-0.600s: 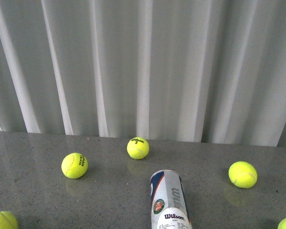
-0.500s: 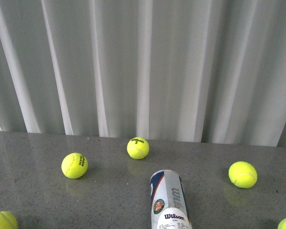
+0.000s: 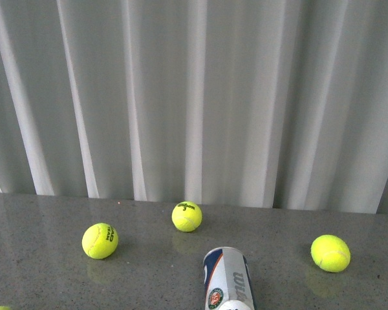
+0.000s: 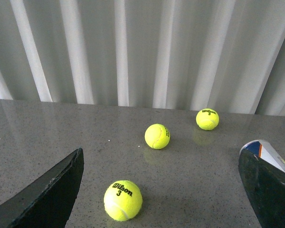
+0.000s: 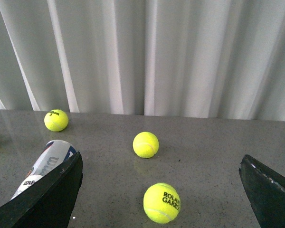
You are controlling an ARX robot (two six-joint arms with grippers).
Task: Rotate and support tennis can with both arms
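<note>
**Both end effectors open; the tennis can not yet held.**

The left end effector (image 4: 159, 153) and the right end effector (image 5: 161, 156) were spread wide and empty, low over the grey worktop (image 3: 39, 271). The tennis can (image 3: 227, 276) lay on its side between the two arms. It sat just beside one finger of each and outside both gaps; contact could not be judged. Ahead of the left gap sat a Wilson ball (image 4: 123, 200), and ahead of the right a Roland Garros ball (image 5: 162, 203). Beyond them hung the pleated curtain (image 3: 246, 97). By my reading nothing of the task was done, and closing in, rotating and supporting the can were all left.
</note>
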